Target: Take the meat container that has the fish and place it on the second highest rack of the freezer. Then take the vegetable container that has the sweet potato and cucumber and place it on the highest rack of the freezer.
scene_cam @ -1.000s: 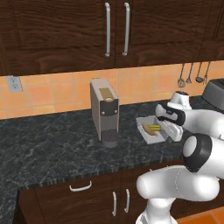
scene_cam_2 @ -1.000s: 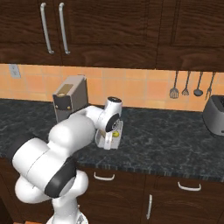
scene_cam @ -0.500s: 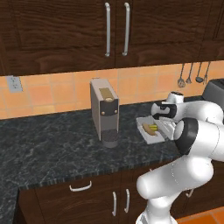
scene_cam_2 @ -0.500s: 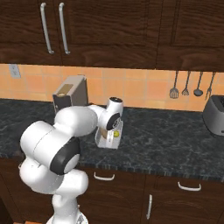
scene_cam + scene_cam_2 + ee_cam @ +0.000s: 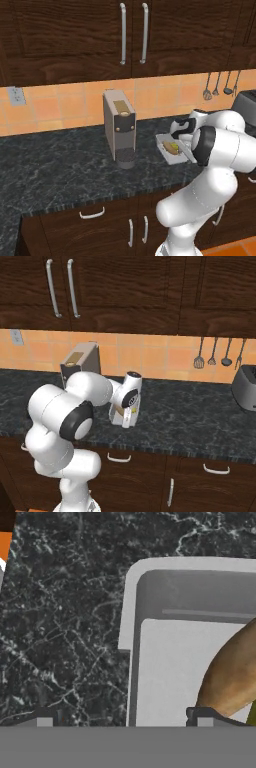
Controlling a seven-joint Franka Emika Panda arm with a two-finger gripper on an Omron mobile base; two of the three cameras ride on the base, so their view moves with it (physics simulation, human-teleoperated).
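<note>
Upper cabinets (image 5: 100, 40): I see dark wood doors with long silver bar handles above the orange tiled wall, over the coffee machine.
Counter (image 5: 55, 165): I have the dark speckled stone top under the coffee machine and running out to both of its sides.
Arm (image 5: 220, 150): my white arm bends over the counter edge to the right of the coffee machine, hand down low by the tray.
Coffee machine (image 5: 119, 127): my landmark, a grey upright box standing on the counter against the wall; in the right base view (image 5: 80, 363) it sits behind the arm.
Toaster (image 5: 246, 387): I see it well to the right of the coffee machine, at the far end of the counter.
Utensils (image 5: 212, 353): four hang on the wall between the coffee machine and the toaster.
Tray (image 5: 169, 150): white and shallow, flat on the counter just right of the coffee machine; the hand view shows its rim corner (image 5: 131, 602).
Sweet potato (image 5: 231, 672): orange-brown, lying inside the tray.
Cucumber (image 5: 174, 147): a yellow-green bit in the tray beside the sweet potato.
Gripper (image 5: 122, 718): released and wide; I see one fingertip (image 5: 42, 716) outside the tray over bare counter, the other inside by the sweet potato, nothing held.
</note>
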